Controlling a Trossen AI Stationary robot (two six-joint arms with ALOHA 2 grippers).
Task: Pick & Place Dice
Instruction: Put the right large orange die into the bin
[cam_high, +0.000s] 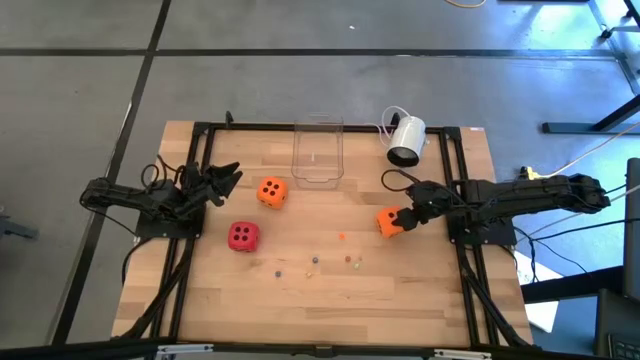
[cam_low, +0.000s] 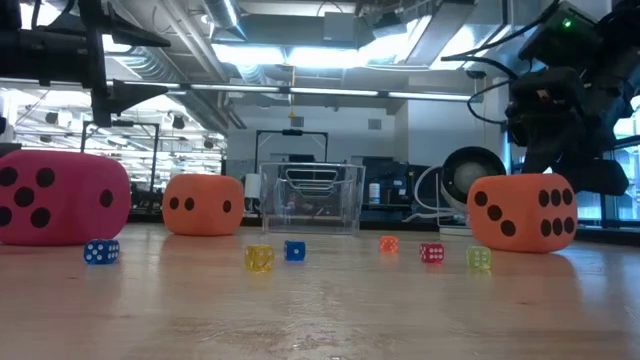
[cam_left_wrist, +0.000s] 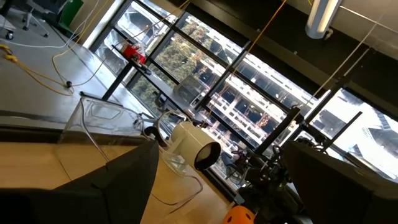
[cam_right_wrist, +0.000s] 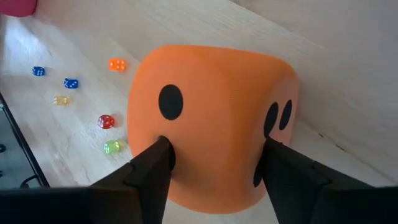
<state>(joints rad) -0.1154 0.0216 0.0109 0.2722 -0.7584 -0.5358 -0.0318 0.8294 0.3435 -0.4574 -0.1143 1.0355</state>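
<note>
An orange die (cam_high: 387, 223) sits right of the table's centre, and my right gripper (cam_high: 407, 214) is shut on it. In the low view this orange die (cam_low: 522, 212) shows its six-pip and three-pip faces. A second orange die (cam_high: 271, 192) and the red die (cam_high: 242, 235) rest on the wood at centre-left. Several tiny coloured dice (cam_high: 315, 260) lie scattered toward the near edge. My left gripper (cam_high: 226, 180) hovers open left of the second orange die and touches nothing. My right gripper pinches the orange die between its two fingers, one finger (cam_right_wrist: 155, 165) on the face beside a pip and the other on the opposite side (cam_right_wrist: 273, 163). It reaches in from the table's right side, slanting down. The die's underside (cam_low: 522, 248) appears to rest on the table.
A clear plastic container (cam_high: 318, 152) stands at the far middle of the table. A white cylindrical device (cam_high: 406, 140) with a cable lies to its right. Black frame rails (cam_high: 195, 150) run along the table's left and right sides. Open wood lies toward the near edge.
</note>
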